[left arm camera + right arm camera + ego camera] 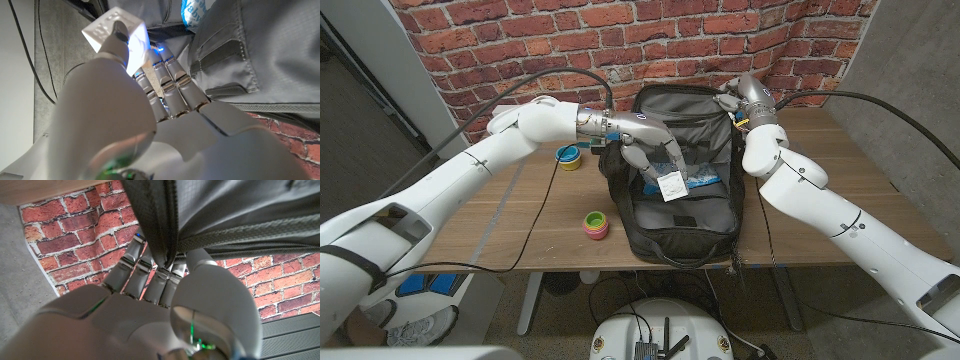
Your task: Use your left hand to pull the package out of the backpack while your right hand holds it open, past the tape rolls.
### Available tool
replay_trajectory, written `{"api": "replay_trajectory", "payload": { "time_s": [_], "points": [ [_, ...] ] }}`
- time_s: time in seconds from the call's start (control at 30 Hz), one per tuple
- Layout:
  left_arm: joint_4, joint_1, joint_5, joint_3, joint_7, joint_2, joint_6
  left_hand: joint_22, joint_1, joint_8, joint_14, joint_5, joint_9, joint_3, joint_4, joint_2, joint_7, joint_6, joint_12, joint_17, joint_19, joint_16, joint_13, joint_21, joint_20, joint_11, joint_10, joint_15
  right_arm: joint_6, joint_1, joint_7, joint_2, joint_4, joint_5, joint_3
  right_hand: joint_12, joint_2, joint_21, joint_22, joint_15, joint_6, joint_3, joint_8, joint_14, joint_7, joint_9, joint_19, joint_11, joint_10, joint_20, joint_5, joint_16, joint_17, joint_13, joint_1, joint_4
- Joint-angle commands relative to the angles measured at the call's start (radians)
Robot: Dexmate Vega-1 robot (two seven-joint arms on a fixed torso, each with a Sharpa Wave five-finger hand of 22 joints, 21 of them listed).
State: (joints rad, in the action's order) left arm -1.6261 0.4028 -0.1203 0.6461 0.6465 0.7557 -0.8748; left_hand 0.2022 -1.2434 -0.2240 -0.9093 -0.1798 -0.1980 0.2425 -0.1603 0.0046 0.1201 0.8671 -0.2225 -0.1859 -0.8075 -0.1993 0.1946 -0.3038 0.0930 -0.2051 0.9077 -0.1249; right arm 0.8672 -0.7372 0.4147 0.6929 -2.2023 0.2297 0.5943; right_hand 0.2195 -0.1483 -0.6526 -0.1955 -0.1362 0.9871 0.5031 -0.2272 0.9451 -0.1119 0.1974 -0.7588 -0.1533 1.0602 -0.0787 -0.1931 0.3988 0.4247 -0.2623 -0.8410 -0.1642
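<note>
Package (671,187) small, white, printed, pinched above open backpack (685,235)

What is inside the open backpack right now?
Above the backpack, the left hand holds a white package; a blue-and-white wrapper lies inside. The hand and the bag's walls cover anything deeper.

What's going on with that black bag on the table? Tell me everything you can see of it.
The backpack is black outside with a grey fabric lining, lying on the wooden table with its main compartment unzipped and gaping toward the camera. The right robot hand grips the far rim by the zipper, holding it open. The left robot hand reaches over the opening, holding a small white package. Something blue and white lies inside. A lower pocket panel faces up at the near end.
</note>
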Motion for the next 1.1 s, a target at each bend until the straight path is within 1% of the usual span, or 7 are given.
{"api": "replay_trajectory", "payload": {
  "time_s": [0.03, 0.23, 0.4, 0.5, 0.67, 0.83, 1.1],
  "points": [
    [-0.042, 0.041, 0.087, -0.044, 0.026, 0.063, 0.064, 0.002, 0.021, 0.003, 0.001, -0.006, -0.001, 0.008, 0.003, 0.035, -0.003, -0.006, 0.003, -0.003, 0.009, 0.001, 0.011, -0.004, 0.11, -0.01, 0.036, -0.116, 0.008, 0.001, 0.002, -0.002, -0.001, -0.002, 0.003, -0.002, -0.006, -0.01, -0.001, -0.081, 0.009, 0.007, 0.0, 0.009, 0.001, 0.005, 0.005, 0.001, 0.008, -0.134, -0.005, -0.004, 0.002, -0.004, -0.001, -0.001],
    [-0.073, 0.075, 0.109, -0.075, 0.017, 0.094, 0.104, 0.002, 0.021, 0.004, 0.002, -0.006, -0.001, 0.009, 0.003, 0.038, -0.003, -0.004, 0.004, -0.003, 0.011, 0.002, 0.011, -0.004, 0.109, -0.01, 0.035, -0.116, 0.005, 0.006, 0.001, -0.005, 0.007, -0.006, 0.005, -0.002, -0.005, -0.012, -0.001, -0.081, 0.008, 0.006, 0.0, 0.01, 0.001, 0.005, 0.006, -0.002, 0.009, -0.134, -0.004, -0.004, 0.003, -0.004, -0.001, 0.0],
    [-0.092, 0.094, 0.136, -0.093, 0.019, 0.116, 0.133, 0.002, 0.023, 0.004, 0.003, -0.006, -0.001, 0.009, 0.003, 0.04, -0.004, -0.004, 0.004, -0.003, 0.012, 0.003, 0.011, -0.004, 0.109, -0.01, 0.037, -0.116, 0.004, 0.014, -0.002, -0.009, 0.017, -0.008, 0.011, -0.003, -0.006, -0.014, -0.001, -0.081, 0.008, 0.007, 0.001, 0.01, 0.0, 0.005, 0.007, 0.0, 0.006, -0.134, -0.005, -0.005, 0.003, -0.004, -0.001, 0.0],
    [-0.098, 0.107, 0.162, -0.104, 0.017, 0.128, 0.149, 0.002, 0.024, 0.004, 0.003, -0.006, -0.001, 0.009, 0.003, 0.04, -0.005, -0.003, 0.004, -0.003, 0.012, 0.003, 0.012, -0.005, 0.109, -0.01, 0.037, -0.117, -0.003, 0.018, -0.002, -0.012, 0.025, -0.01, 0.012, -0.003, -0.005, -0.015, -0.001, -0.079, 0.008, 0.006, 0.0, 0.007, 0.0, 0.005, 0.007, -0.002, 0.007, -0.134, -0.004, -0.007, 0.003, -0.004, 0.0, 0.0],
    [-0.12, 0.128, 0.21, -0.125, 0.028, 0.16, 0.183, 0.002, 0.024, 0.005, 0.003, -0.006, -0.001, 0.009, 0.003, 0.041, -0.005, -0.003, 0.004, -0.004, 0.012, 0.003, 0.012, -0.005, 0.109, -0.01, 0.037, -0.116, -0.006, 0.028, -0.001, -0.018, 0.037, -0.009, 0.019, -0.002, -0.005, -0.017, -0.001, -0.078, 0.008, 0.006, 0.001, 0.008, 0.0, 0.005, 0.008, -0.002, 0.009, -0.134, -0.004, -0.007, 0.004, -0.004, 0.001, 0.001],
    [-0.142, 0.161, 0.229, -0.16, 0.008, 0.194, 0.218, 0.002, 0.025, 0.005, 0.003, -0.006, -0.001, 0.008, 0.003, 0.041, -0.007, -0.002, 0.005, -0.003, 0.013, 0.003, 0.012, -0.005, 0.109, -0.01, 0.037, -0.116, -0.012, 0.039, -0.003, -0.023, 0.051, -0.008, 0.025, -0.003, -0.006, -0.018, -0.001, -0.08, 0.008, 0.007, 0.001, 0.008, 0.0, 0.005, 0.009, -0.002, 0.007, -0.134, -0.005, -0.007, 0.004, -0.004, 0.0, 0.0],
    [-0.156, 0.196, 0.276, -0.2, -0.007, 0.23, 0.266, 0.002, 0.027, 0.006, 0.002, -0.006, -0.001, 0.009, 0.004, 0.043, -0.008, -0.003, 0.006, -0.004, 0.014, 0.003, 0.012, -0.006, 0.109, -0.01, 0.038, -0.116, -0.021, 0.052, -0.01, -0.026, 0.067, -0.005, 0.033, -0.004, -0.005, -0.02, -0.001, -0.081, 0.008, 0.007, 0.001, 0.009, 0.0, 0.005, 0.01, 0.0, 0.006, -0.134, -0.004, -0.007, 0.005, -0.004, 0.001, 0.001]
  ]
}}
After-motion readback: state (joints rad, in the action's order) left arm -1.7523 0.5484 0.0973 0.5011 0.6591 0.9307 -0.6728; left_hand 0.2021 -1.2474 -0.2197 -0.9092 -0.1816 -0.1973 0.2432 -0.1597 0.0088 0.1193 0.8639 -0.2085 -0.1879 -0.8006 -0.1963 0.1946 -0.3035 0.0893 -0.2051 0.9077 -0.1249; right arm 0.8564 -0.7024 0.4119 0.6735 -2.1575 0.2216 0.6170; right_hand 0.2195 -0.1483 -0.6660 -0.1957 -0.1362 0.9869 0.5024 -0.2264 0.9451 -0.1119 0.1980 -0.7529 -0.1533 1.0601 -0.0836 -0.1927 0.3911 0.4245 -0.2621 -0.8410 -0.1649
